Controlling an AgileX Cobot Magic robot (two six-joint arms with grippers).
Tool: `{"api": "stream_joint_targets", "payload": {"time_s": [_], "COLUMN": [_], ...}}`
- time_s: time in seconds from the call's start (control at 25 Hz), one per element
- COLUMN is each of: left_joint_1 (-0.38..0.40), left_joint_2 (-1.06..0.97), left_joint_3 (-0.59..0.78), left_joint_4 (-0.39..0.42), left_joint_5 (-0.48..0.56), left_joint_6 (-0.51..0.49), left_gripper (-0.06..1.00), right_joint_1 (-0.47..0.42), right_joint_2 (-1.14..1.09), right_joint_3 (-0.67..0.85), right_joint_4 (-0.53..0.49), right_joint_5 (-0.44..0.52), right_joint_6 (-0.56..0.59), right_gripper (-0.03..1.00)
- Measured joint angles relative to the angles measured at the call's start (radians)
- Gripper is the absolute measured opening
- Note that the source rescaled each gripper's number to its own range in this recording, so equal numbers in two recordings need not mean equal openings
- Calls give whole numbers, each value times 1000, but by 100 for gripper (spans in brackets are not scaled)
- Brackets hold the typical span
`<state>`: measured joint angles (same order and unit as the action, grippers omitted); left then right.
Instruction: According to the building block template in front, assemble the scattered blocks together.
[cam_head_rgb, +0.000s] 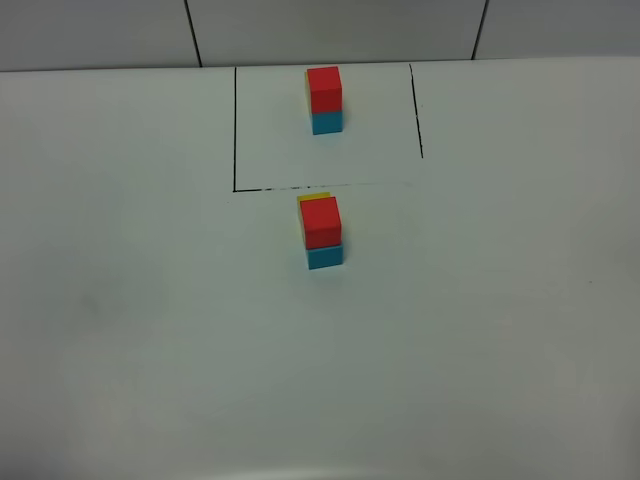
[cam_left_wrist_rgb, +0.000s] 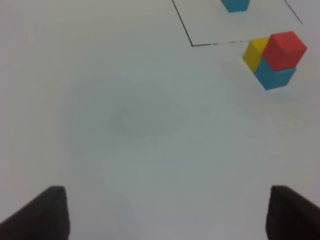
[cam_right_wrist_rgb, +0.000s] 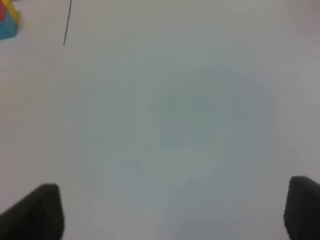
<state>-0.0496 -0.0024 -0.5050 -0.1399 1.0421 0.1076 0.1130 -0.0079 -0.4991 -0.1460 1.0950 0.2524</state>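
The template stack (cam_head_rgb: 325, 100), a red block on a blue block, stands inside the black-lined square (cam_head_rgb: 235, 130) at the back of the table. In front of the square stands the assembled stack: a red block (cam_head_rgb: 321, 222) on a blue block (cam_head_rgb: 325, 256) with a yellow block (cam_head_rgb: 313, 198) behind. The left wrist view shows this stack (cam_left_wrist_rgb: 275, 59) far from my open, empty left gripper (cam_left_wrist_rgb: 162, 215). My right gripper (cam_right_wrist_rgb: 172, 215) is open and empty over bare table; a block stack's edge (cam_right_wrist_rgb: 7, 22) shows at the corner. Neither gripper shows in the exterior high view.
The white table (cam_head_rgb: 150, 330) spreads around the stack. A tiled wall (cam_head_rgb: 330, 30) runs behind the table's back edge. The square's black line also shows in the left wrist view (cam_left_wrist_rgb: 182, 22) and the right wrist view (cam_right_wrist_rgb: 66, 25).
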Motion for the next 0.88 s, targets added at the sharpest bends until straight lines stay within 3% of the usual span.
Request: {"api": "stream_joint_targets", "payload": {"time_s": [0.24,0.44,0.88], "left_joint_1": [0,0,0], "left_joint_2": [0,0,0], "left_joint_3": [0,0,0], "left_joint_4": [0,0,0], "left_joint_5": [0,0,0], "left_joint_6": [0,0,0], "left_gripper": [76,76,76], "right_joint_1": [-5,-5,-5], "right_joint_2": [0,0,0], "right_joint_3": [0,0,0], "right_joint_4": [26,70,73], "right_joint_5": [-5,-11,-11], "right_joint_6": [-93,-163,-170], "right_gripper": [64,63,63]}}
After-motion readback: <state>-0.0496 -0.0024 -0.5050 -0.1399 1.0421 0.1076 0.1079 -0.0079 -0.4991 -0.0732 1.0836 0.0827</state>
